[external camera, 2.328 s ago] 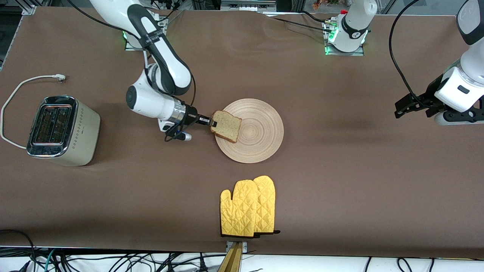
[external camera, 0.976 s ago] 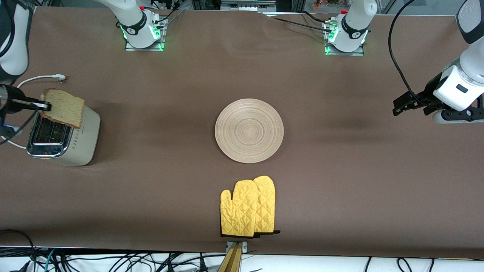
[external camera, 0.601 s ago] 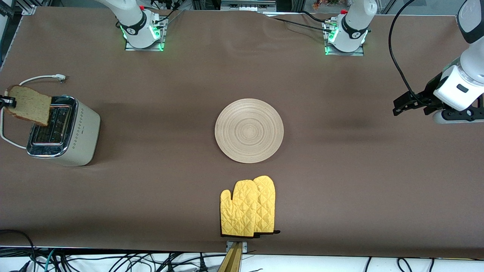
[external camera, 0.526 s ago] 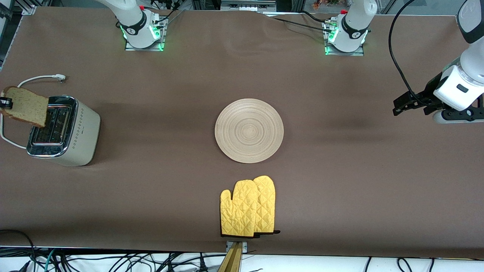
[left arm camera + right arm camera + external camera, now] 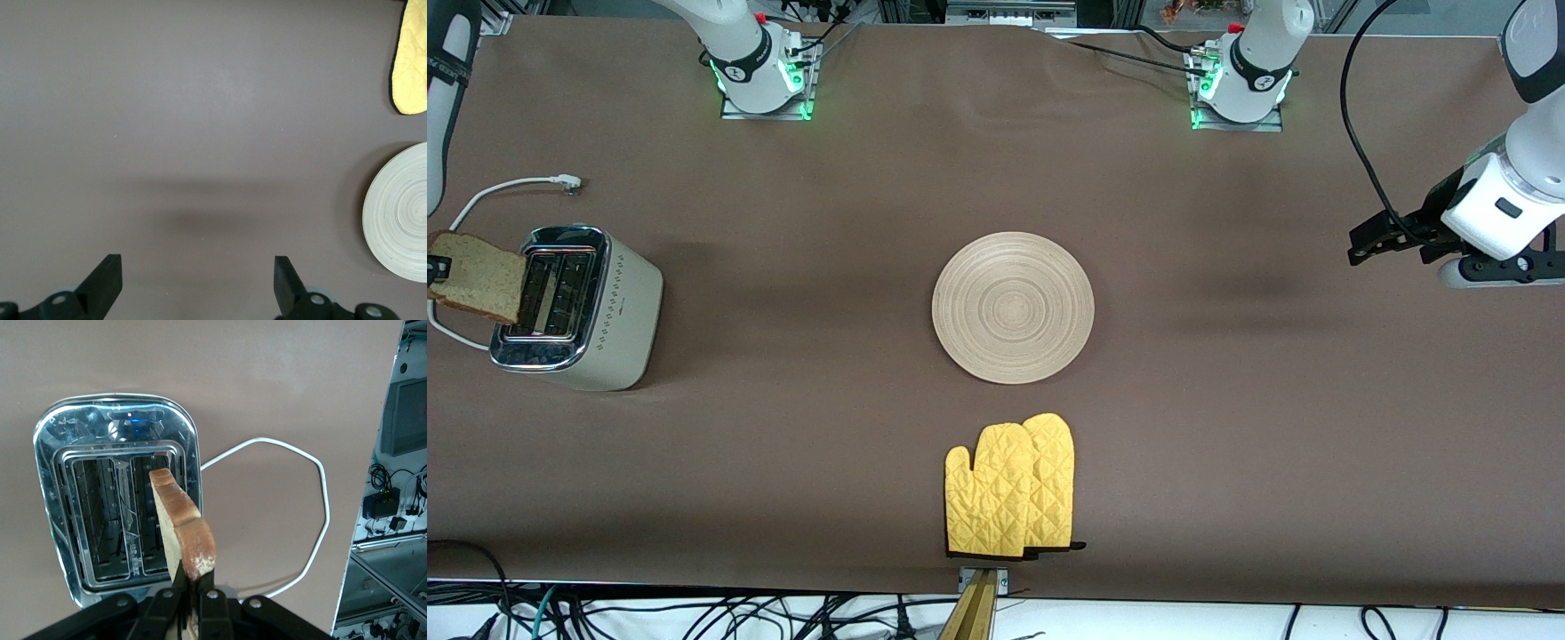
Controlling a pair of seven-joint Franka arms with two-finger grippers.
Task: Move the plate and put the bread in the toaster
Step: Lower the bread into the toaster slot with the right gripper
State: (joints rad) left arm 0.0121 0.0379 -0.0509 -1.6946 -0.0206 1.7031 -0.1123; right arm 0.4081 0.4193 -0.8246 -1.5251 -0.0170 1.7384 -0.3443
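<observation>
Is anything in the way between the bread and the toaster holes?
Nothing visible is. The right gripper, shut on the bread, holds the slice on edge in the air at the toaster, by its open slots, which look empty. The left gripper waits open over bare table.

In the front view the right gripper [image 5: 432,263] is almost wholly cut off by the picture's edge, so only a dark tip shows against the bread [image 5: 478,288]. In the right wrist view the bread's lower end is hidden between the closed fingers [image 5: 212,603]. The left wrist view cuts off part of the plate [image 5: 400,213] and most of the yellow oven mitts [image 5: 412,63].
</observation>
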